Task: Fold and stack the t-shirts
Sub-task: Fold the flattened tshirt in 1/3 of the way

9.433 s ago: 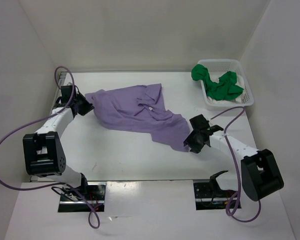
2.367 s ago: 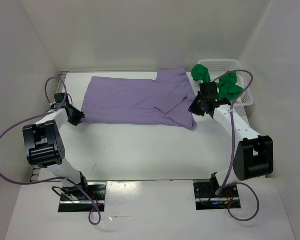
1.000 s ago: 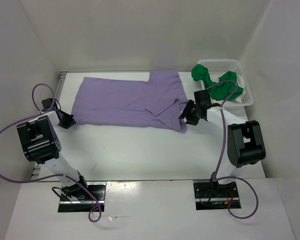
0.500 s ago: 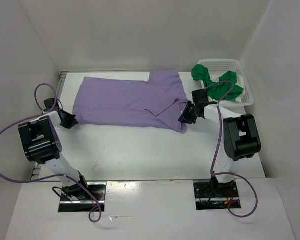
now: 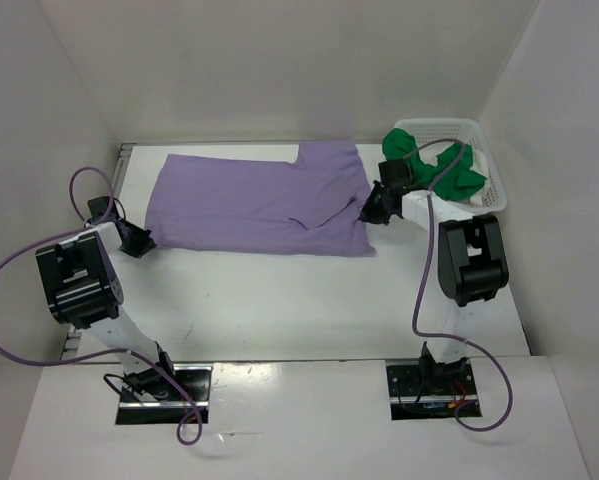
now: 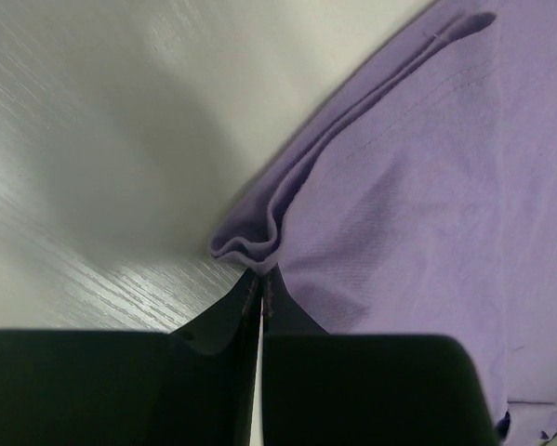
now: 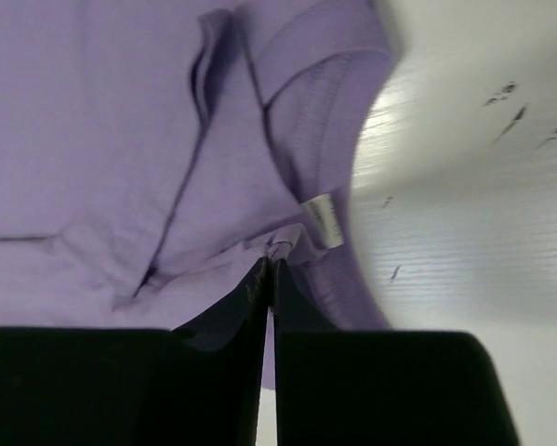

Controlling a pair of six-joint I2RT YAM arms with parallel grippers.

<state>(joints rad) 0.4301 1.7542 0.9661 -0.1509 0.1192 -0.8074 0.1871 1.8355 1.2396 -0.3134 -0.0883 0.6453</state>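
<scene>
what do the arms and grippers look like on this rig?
Left arm and right arm: white links, boxy black joint housings. A purple cable loops off each. Left gripper and right gripper: matte black, two wedge fingers tapering to thin tips. No markings visible.

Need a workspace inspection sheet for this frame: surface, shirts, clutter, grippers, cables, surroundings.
Surface: white table, a few small dark marks.
Job's things: purple shirt spread out at the far side; green shirt bunched in the basket.
Clutter: white mesh basket, far right corner.
Grippers: left gripper shut on the purple shirt's left edge; right gripper shut on it near the collar label.
Cables: purple cables loop off both arms.
Surroundings: white walls on three sides.
</scene>
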